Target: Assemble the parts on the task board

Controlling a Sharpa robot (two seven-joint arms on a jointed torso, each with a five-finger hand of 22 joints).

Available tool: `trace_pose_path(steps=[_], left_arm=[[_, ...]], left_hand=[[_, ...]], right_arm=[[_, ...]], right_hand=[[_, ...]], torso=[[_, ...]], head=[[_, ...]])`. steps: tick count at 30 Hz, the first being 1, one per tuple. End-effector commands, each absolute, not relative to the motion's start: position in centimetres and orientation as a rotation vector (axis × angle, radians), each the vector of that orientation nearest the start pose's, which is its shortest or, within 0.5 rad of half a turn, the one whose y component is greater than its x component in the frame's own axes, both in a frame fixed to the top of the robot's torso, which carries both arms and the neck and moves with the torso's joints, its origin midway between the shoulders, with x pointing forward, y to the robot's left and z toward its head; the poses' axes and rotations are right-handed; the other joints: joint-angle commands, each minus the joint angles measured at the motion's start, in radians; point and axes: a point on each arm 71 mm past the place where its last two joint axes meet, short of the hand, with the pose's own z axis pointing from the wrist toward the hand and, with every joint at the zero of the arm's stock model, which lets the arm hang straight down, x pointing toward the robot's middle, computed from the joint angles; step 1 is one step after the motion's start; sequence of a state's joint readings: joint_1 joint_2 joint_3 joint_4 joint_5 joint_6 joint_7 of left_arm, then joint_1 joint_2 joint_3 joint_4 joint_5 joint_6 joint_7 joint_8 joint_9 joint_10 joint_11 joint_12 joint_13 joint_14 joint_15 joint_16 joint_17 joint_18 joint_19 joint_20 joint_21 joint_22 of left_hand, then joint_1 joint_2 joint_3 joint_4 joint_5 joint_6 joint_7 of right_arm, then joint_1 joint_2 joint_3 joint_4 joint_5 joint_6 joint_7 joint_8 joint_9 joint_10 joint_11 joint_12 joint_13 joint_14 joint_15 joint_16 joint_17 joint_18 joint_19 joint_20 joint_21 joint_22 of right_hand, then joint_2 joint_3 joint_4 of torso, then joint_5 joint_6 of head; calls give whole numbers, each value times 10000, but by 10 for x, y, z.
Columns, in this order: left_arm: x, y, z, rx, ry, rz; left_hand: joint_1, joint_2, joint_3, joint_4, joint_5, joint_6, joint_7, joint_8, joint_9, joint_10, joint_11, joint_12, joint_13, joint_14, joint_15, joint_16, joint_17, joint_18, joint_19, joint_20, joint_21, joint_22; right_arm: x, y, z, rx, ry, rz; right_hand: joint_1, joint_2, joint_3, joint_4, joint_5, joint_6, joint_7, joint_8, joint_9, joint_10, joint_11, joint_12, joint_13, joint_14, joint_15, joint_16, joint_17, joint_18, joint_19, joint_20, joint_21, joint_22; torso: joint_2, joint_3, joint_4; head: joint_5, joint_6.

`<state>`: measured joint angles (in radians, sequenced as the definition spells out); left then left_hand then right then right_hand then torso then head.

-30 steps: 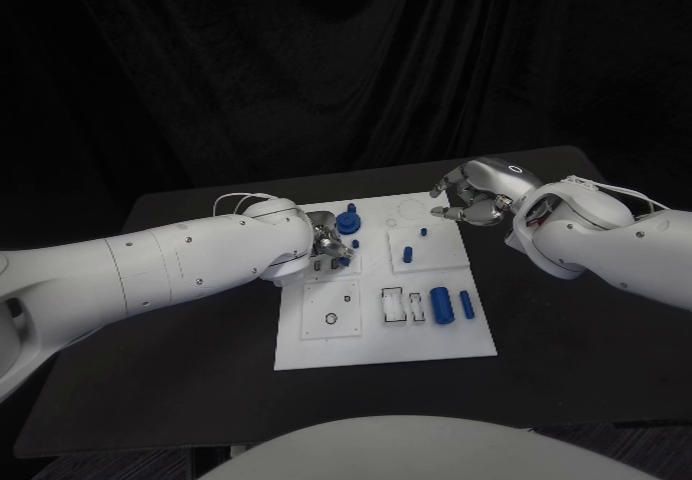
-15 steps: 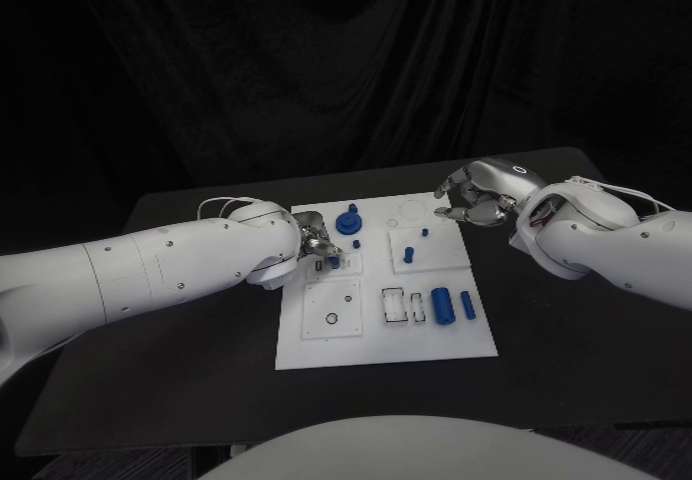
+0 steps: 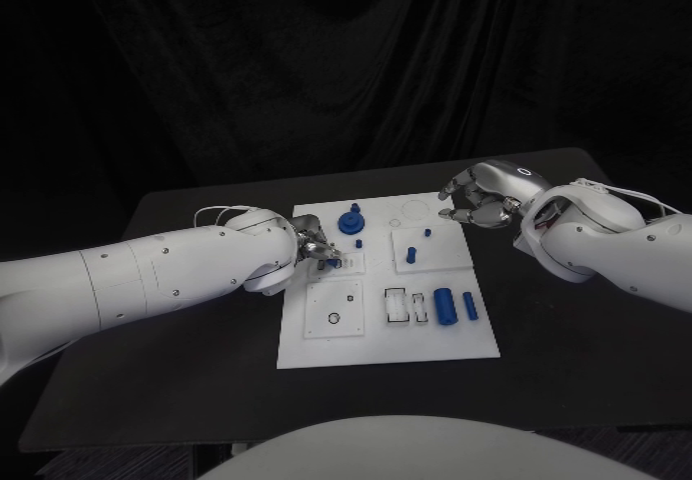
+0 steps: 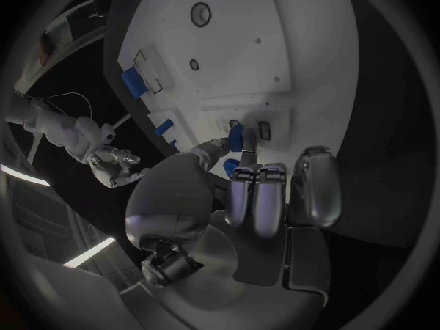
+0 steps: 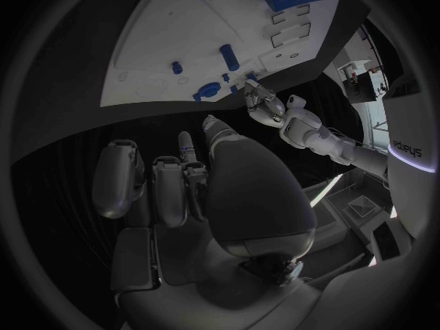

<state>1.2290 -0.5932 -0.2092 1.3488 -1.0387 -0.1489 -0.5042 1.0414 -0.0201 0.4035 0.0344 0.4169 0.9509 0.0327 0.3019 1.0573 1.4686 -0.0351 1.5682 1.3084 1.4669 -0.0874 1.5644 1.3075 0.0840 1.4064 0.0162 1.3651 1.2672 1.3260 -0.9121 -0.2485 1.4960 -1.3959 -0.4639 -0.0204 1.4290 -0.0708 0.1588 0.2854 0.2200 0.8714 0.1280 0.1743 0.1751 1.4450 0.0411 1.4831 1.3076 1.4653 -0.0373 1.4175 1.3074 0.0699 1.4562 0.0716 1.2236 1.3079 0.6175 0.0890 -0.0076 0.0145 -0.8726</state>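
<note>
The white task board [image 3: 387,340] lies flat in the middle of the black bench [image 3: 173,360]. The left hand [image 3: 315,250] rests over the board's left edge, and its fingertips [image 4: 240,141] pinch a small blue part [image 4: 237,133] over the board beside small rectangular slots (the wrist view shows this contact plainly). The remaining fingers are curled together above the bench.

The right hand [image 3: 476,200] hovers at the board's far right corner, just off its edge. Its fingers are curled inward with nothing between them.

On the board, a blue disc with a raised peg [image 3: 351,221] stands near the far edge, close to the left hand. A short blue peg [image 3: 408,253] and a smaller blue stud [image 3: 426,233] stand on the raised panel at the right. Toward the near side, a large blue cylinder [image 3: 444,305] lies beside a thinner blue cylinder [image 3: 469,306], next to black-outlined rectangular recesses [image 3: 392,305]. A small black ring [image 3: 333,320] marks the near-left panel.
</note>
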Motion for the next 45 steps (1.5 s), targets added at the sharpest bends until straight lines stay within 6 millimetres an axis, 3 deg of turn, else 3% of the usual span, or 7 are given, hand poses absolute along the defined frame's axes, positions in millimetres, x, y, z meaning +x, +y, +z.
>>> trace_pose_path(steps=[1, 11, 16, 30, 34, 37, 45], left_arm=[[490, 147, -265, -2689, 21654, -4576], [487, 146, -271, -2780, 21591, -4701], [484, 146, -276, -2793, 21762, -4639], [482, 147, -281, -2819, 21921, -4550], [482, 149, -282, -2850, 21915, -4530], [482, 151, -282, -2869, 21875, -4561], [482, 154, -282, -2908, 21727, -4682]], left_hand=[[-156, -4, 81, -9, -93, 67, -3, -71, 27, 1022, -61, 26, 2624, 1039, -70, 64, 2633, -62, 49, 13, -19, 10], [-206, 1, 133, -1, -151, 53, 5, -103, 53, 1022, -55, 26, 2624, 1039, -66, 64, 2633, -58, 43, 15, -33, 0], [-254, 7, 160, 17, -193, 61, 11, -118, 74, 1022, -50, 26, 2624, 1039, -63, 64, 2633, -62, 51, 17, -26, 16], [-305, -5, 180, 30, -258, 67, 15, -138, 98, 1022, -45, 26, 2624, 1039, -57, 64, 2633, -56, 39, 21, -47, -4], [-632, -12, 131, 198, -1255, 92, 58, -293, 214, 1022, -7, 26, 2624, 1039, -24, 64, 2633, -54, 34, 51, -82, 6], [-1064, -85, -280, 579, -2026, 90, 137, -499, 251, 1022, 61, 26, 2624, 1039, 29, 64, 2633, -53, 31, 97, -112, 18], [-1689, -194, -1694, 1604, -3001, 54, 285, -1256, 64, 1022, 188, 26, 2624, 1039, 147, 64, 2633, -48, 39, 215, -162, 76]], right_arm=[[483, -247, -191, -1550, 16154, 5724], [483, -248, -192, -1543, 16229, 5706], [482, -248, -193, -1527, 16276, 5680], [483, -248, -194, -1503, 16357, 5628], [483, -248, -194, -1498, 16385, 5615], [482, -248, -195, -1497, 16403, 5610], [482, -248, -196, -1500, 16445, 5608]], right_hand=[[53, 36, 54, 3, 44, 47, 6, -55, -15, -53, 13, -34, 1259, 527, 73, -51, 843, 26, -29, 32, -19, 1661], [56, 38, 57, 3, 41, 51, 9, -62, -21, -68, 16, -47, 1242, 522, 77, -64, 830, 31, -38, 37, -43, 1654], [56, 40, 58, 3, 39, 52, 11, -66, -24, -91, 18, -65, 1217, 517, 78, -74, 818, 35, -46, 39, -64, 1648], [55, 41, 59, 4, 36, 53, 12, -71, -28, -125, 20, -91, 1181, 512, 80, -86, 806, 38, -51, 41, -79, 1644], [55, 41, 59, 4, 36, 53, 12, -71, -28, -125, 20, -91, 1181, 512, 80, -86, 806, 38, -51, 41, -79, 1644], [55, 40, 59, 4, 34, 54, 14, -73, -31, -162, 21, -118, 1141, 510, 82, -91, 802, 44, -62, 43, -109, 1636], [53, 37, 58, 5, 33, 57, 15, -77, -34, -190, 23, -140, 1112, 505, 84, -103, 788, 46, -67, 46, -122, 1632]], torso=[[2, 1, 20], [4, -4, 9], [6, -5, -25], [-6, -6, -19], [-1, -9, -17], [-4, -14, -15], [0, -9, -13]], head=[[29, 0], [106, 0], [126, 0], [132, 0], [136, 0], [141, 0], [174, 0]])
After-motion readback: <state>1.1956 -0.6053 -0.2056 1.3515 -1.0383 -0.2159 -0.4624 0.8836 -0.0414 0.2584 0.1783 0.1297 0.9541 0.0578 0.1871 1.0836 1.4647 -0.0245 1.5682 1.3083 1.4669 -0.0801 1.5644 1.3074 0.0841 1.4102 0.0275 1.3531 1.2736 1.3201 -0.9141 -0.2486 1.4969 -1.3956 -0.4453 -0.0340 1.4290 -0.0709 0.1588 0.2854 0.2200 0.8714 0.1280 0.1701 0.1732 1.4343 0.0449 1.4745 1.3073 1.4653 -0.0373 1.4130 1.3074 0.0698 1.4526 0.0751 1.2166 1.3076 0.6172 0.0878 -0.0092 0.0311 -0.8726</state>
